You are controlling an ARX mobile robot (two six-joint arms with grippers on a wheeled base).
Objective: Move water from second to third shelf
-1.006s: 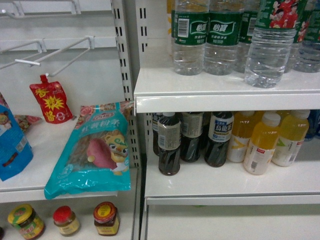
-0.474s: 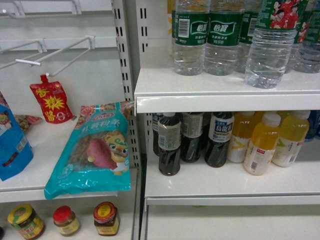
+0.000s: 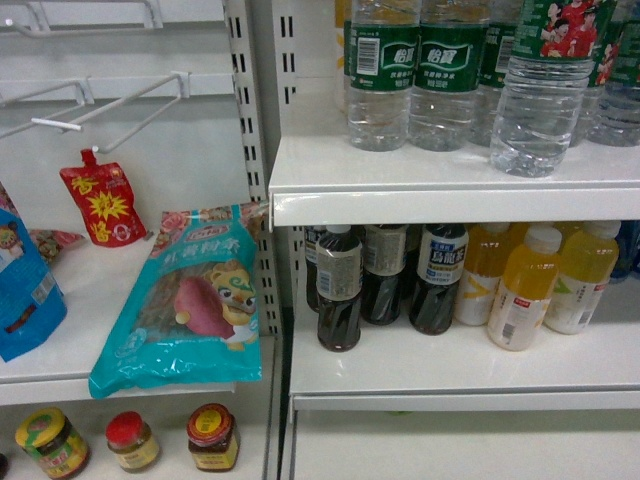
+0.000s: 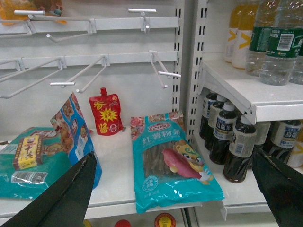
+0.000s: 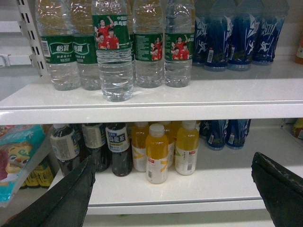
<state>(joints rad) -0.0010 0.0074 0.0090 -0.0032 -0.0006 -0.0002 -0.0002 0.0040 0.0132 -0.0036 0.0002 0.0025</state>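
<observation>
The water, a clear ribbed bottle (image 3: 540, 95) with a green label showing people in red shirts, stands at the front of the upper white shelf (image 3: 420, 190), ahead of a row of similar bottles (image 3: 410, 80). The right wrist view shows it (image 5: 112, 56) above and left of my right gripper (image 5: 173, 158), which is open and holds nothing. In the left wrist view, water bottles (image 4: 277, 45) stand at the upper right. My left gripper (image 4: 173, 153) is open and hangs in front of a teal snack bag (image 4: 170, 165). Neither gripper shows in the head view.
The shelf below (image 3: 450, 375) holds dark tea bottles (image 3: 340, 290) and yellow drink bottles (image 3: 525, 290). Blue bottles (image 5: 236, 33) stand right of the water. The left bay has wire hooks (image 4: 90, 71), a red pouch (image 3: 103, 205), blue bags (image 3: 25, 290), and jars (image 3: 212, 437) underneath.
</observation>
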